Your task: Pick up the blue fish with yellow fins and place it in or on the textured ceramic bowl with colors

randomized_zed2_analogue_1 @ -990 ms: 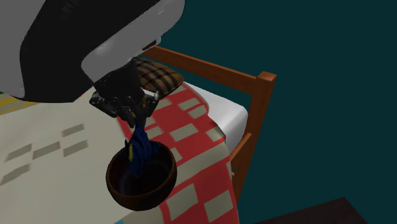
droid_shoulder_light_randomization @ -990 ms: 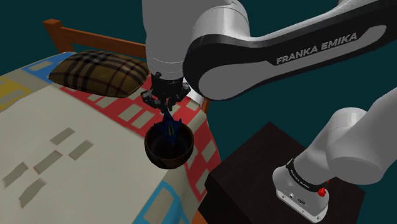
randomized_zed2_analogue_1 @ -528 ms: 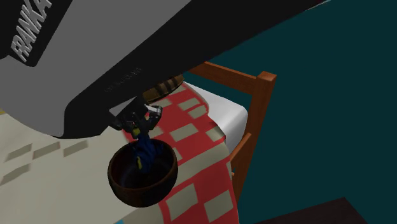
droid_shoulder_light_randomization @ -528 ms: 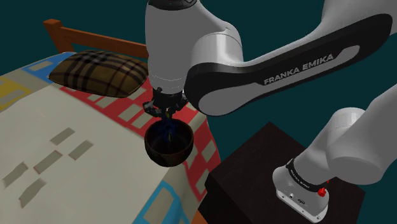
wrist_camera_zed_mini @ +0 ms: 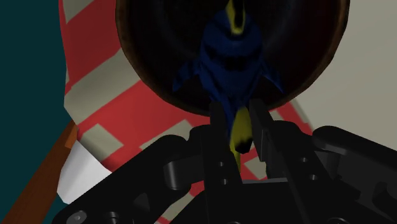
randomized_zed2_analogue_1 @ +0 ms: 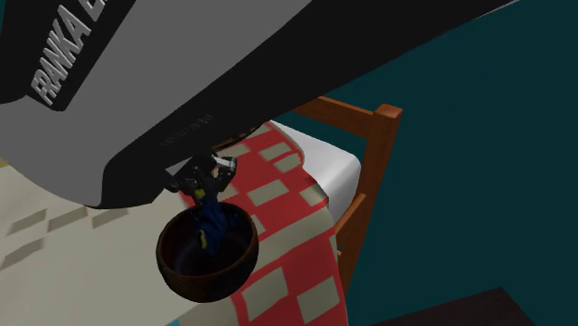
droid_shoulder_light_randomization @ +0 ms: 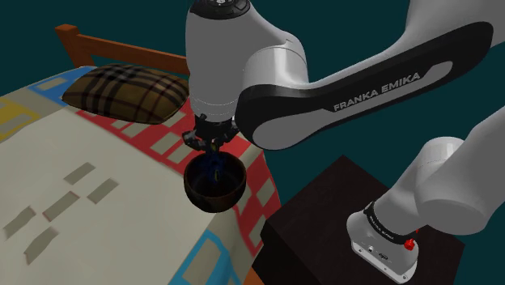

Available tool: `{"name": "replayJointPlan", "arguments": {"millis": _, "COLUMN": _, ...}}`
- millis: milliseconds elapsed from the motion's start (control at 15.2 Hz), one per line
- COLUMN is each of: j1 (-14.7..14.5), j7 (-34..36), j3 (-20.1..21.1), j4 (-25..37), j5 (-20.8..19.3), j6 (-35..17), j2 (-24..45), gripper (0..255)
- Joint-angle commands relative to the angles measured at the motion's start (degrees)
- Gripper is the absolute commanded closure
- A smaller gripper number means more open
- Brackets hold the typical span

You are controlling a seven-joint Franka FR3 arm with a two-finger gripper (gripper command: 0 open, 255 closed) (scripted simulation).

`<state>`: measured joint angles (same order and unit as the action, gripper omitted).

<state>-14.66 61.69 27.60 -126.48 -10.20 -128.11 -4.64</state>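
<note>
The blue fish (wrist_camera_zed_mini: 229, 57) with yellow fins hangs nose-down inside the dark brown bowl (wrist_camera_zed_mini: 146, 57), held by its yellow tail. My gripper (wrist_camera_zed_mini: 238, 124) is shut on that tail, its fingers just above the bowl's rim. In the shoulder view the gripper (droid_shoulder_light_randomization: 212, 150) stands straight over the bowl (droid_shoulder_light_randomization: 194, 194), and the fish (droid_shoulder_light_randomization: 214, 166) reaches down into it. The second exterior view has the gripper (randomized_zed2_analogue_1: 208, 193) at the rim, the fish (randomized_zed2_analogue_1: 215, 222) inside, and the bowl (randomized_zed2_analogue_1: 199, 278) resting on the quilt.
The bowl sits on a red-and-beige patchwork quilt (droid_shoulder_light_randomization: 73, 186) close to the bed's corner. A plaid pillow (droid_shoulder_light_randomization: 125, 91) lies at the head. A wooden bed frame (randomized_zed2_analogue_1: 370, 167) borders the mattress. My black stand (droid_shoulder_light_randomization: 324, 219) is beside the bed.
Over the last second my gripper came down with the fish, sinking it into the bowl. In the last half second it has barely moved.
</note>
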Motion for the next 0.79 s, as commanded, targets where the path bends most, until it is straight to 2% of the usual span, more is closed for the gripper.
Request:
{"name": "replayJointPlan", "arguments": {"millis": 0, "j1": 0.02, "j7": 0.01, "j3": -0.02, "j4": 0.00, "j5": -0.02, "j6": 0.00, "j2": 0.02, "gripper": 0}}
{"name": "replayJointPlan", "arguments": {"millis": 330, "j1": 0.02, "j7": 0.00, "j3": -0.02, "j4": -0.01, "j5": -0.01, "j6": 0.00, "j2": 0.00, "gripper": 0}}
{"name": "replayJointPlan", "arguments": {"millis": 594, "j1": -0.60, "j7": -1.94, "j3": -0.08, "j4": 3.55, "j5": 2.82, "j6": 6.84, "j2": -3.84, "gripper": 0}}
{"name": "replayJointPlan", "arguments": {"millis": 726, "j1": -0.61, "j7": -1.94, "j3": -0.09, "j4": 3.55, "j5": 2.82, "j6": 6.84, "j2": -3.84, "gripper": 0}}
